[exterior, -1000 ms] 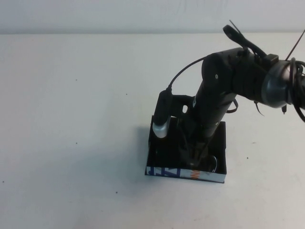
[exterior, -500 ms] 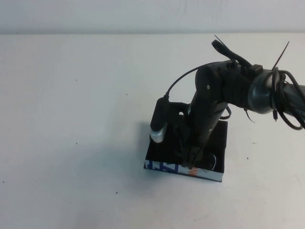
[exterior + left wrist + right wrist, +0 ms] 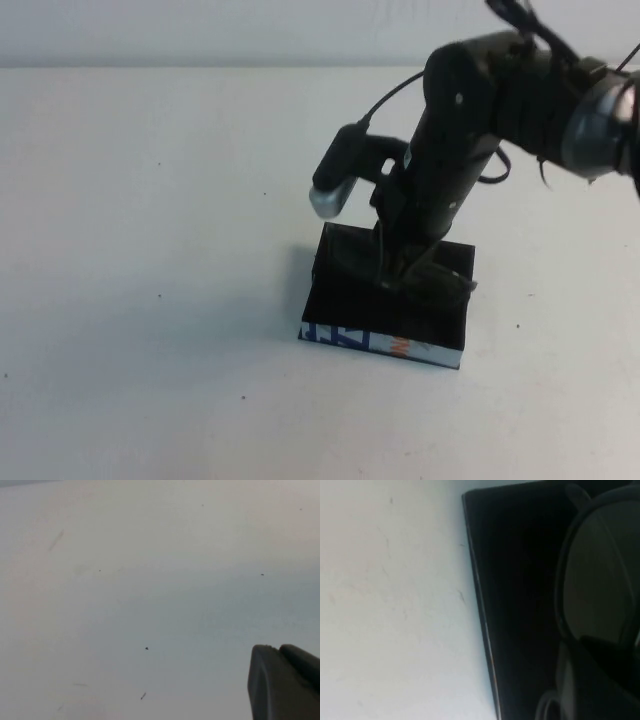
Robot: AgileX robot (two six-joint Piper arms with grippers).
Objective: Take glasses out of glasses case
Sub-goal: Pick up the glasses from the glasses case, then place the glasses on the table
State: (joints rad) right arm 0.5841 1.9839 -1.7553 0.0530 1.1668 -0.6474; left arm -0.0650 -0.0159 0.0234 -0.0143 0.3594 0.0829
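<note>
The glasses case (image 3: 345,292), a black box with a white strip of blue letters and an orange mark (image 3: 382,344), lies on the white table right of centre. My right gripper (image 3: 393,270) hangs over the case, shut on the dark-framed glasses (image 3: 445,277), which are lifted to about the case's top. In the right wrist view a greyish lens of the glasses (image 3: 600,575) fills the space just ahead of the gripper (image 3: 600,680), over the black case (image 3: 520,605). My left gripper (image 3: 287,680) shows only in its wrist view, shut and empty over bare table.
The white table (image 3: 150,250) spreads wide to the left and in front of the case. The right arm's wrist camera (image 3: 335,185) and cable stick out to the left above the case. A pale wall runs along the far table edge.
My right arm has risen and drawn back from inside the case, bringing the glasses up with it. The case has shifted slightly.
</note>
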